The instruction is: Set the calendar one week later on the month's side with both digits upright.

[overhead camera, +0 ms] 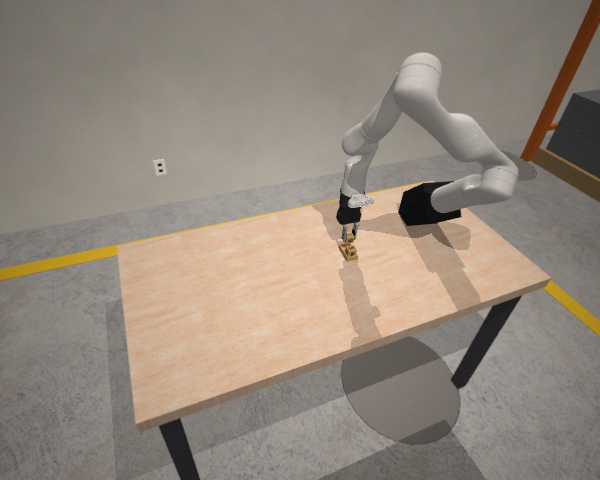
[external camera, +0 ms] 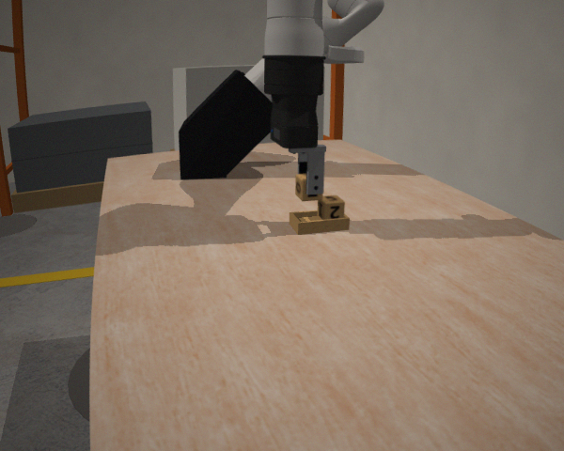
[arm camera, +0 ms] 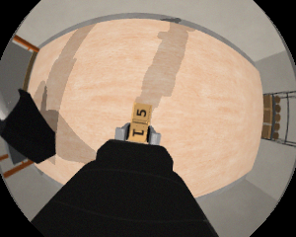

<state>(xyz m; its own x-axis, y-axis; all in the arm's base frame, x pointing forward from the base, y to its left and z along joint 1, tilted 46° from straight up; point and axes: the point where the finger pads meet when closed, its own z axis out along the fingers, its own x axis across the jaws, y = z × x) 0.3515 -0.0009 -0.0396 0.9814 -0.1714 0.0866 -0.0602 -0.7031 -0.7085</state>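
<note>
Holding one cube [external camera: 302,187] above the tray [external camera: 320,225], the gripper [external camera: 311,186] has its jaws closed on that cube's sides, so the cube hangs clear of the tray floor over the vacant left slot. The other cube [external camera: 332,207] sits in the right slot, a 2 showing on the face toward the exterior camera. The tray lies flat on the table [external camera: 321,315], near the arm's black base [external camera: 214,131].

In the wrist view the held cube shows a mark like a 1 on the face nearer the camera, and the other cube a 5 on top. Which face will end up on the month's side I cannot tell, since the month's name is too small to read in any view.

The step in hand looks like the re-seating of the lifted cube, probably after or during a turn to bring a new digit forward.

Next, the cube needs lowering straight into the open slot, square to the tray walls and beside its neighbour, with the wanted digit upright on the month's side. A tilted entry could catch the rim and shift the tray. Only once the cube rests flat should the jaws part.
</note>
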